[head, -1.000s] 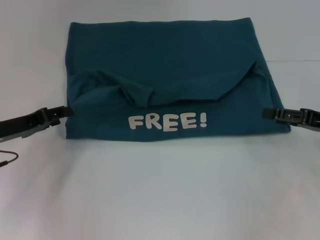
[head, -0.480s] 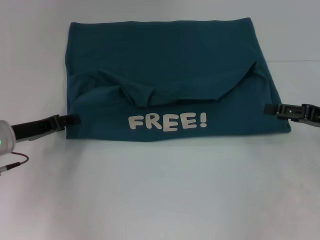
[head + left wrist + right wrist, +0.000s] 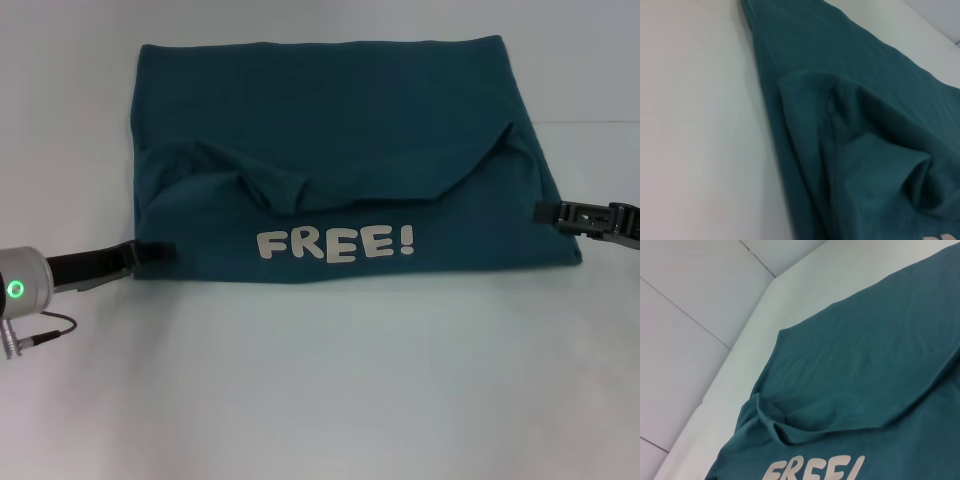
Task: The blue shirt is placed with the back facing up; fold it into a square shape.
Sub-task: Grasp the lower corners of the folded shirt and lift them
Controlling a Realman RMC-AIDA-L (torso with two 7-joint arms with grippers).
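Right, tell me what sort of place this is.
Probably a lab or test bench: a plain white table, pale panelled walls, and only the blue shirt between the left gripper and right gripper.

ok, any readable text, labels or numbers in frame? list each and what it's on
"FREE!": cream-white letters on the near folded part of the blue shirt, complete in the head view.
"FREE": the same print, cut off by the frame edge in the right wrist view.
No other readable text or numbers.

White table (image 3: 320,380), folded blue shirt (image 3: 330,130) flat on it (lettering up)
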